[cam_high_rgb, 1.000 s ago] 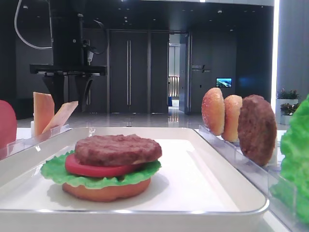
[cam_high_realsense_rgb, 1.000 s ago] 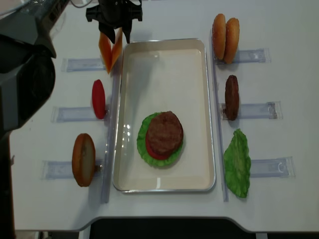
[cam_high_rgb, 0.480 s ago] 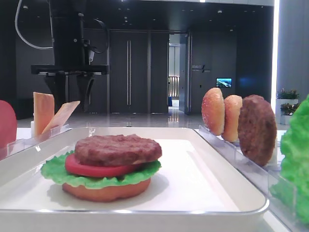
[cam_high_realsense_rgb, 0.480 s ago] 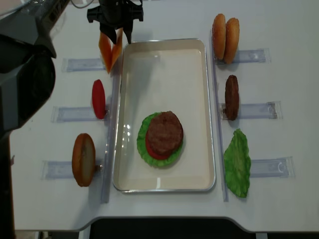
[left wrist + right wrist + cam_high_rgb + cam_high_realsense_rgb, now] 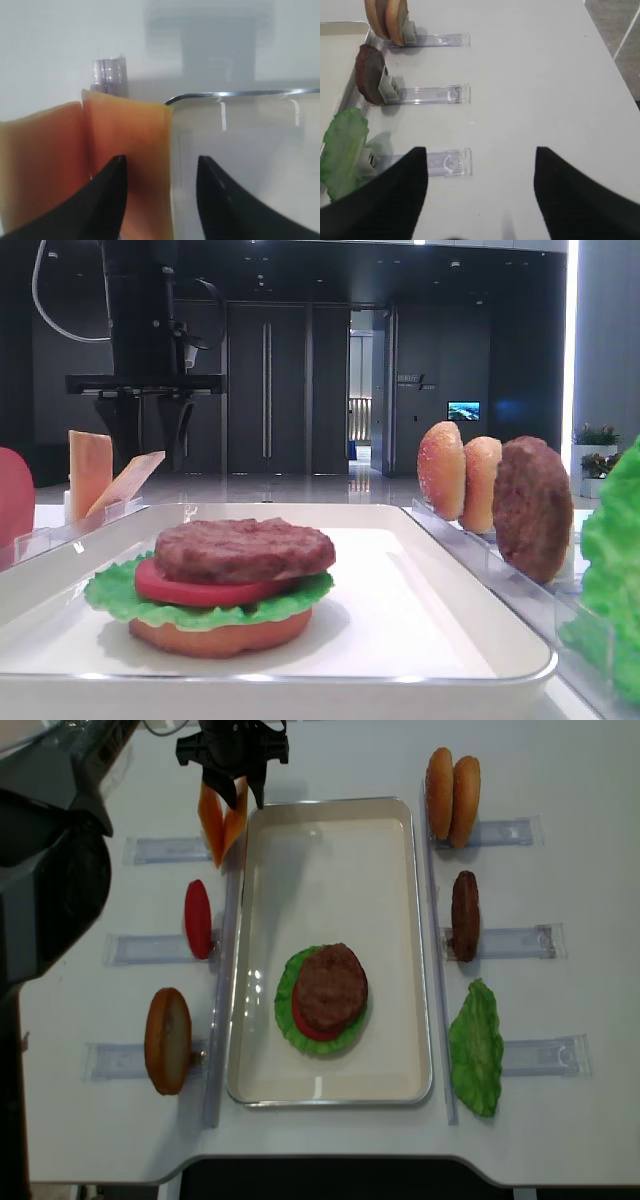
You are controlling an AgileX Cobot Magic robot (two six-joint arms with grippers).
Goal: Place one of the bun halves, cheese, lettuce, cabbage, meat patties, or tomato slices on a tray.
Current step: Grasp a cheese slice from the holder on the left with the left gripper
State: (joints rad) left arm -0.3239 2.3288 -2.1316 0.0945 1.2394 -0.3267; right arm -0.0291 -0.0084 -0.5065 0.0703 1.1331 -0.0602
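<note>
Cheese [image 5: 145,165] leans in its clear rack [image 5: 165,848] at 11 o'clock from the tray [image 5: 330,870], beside 1 more orange slice [image 5: 45,165]. I see my left gripper [image 5: 159,200] with its 2 fingers spread around the cheese's top edge, not squeezing it. At 3 o'clock, my right gripper [image 5: 480,195] hangs wide apart, holding nothing.

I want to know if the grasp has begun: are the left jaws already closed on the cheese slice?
Not yet. The left gripper is open; its jaws stand on either side of the leaning cheese slice, with a visible gap on the tray side.
</note>
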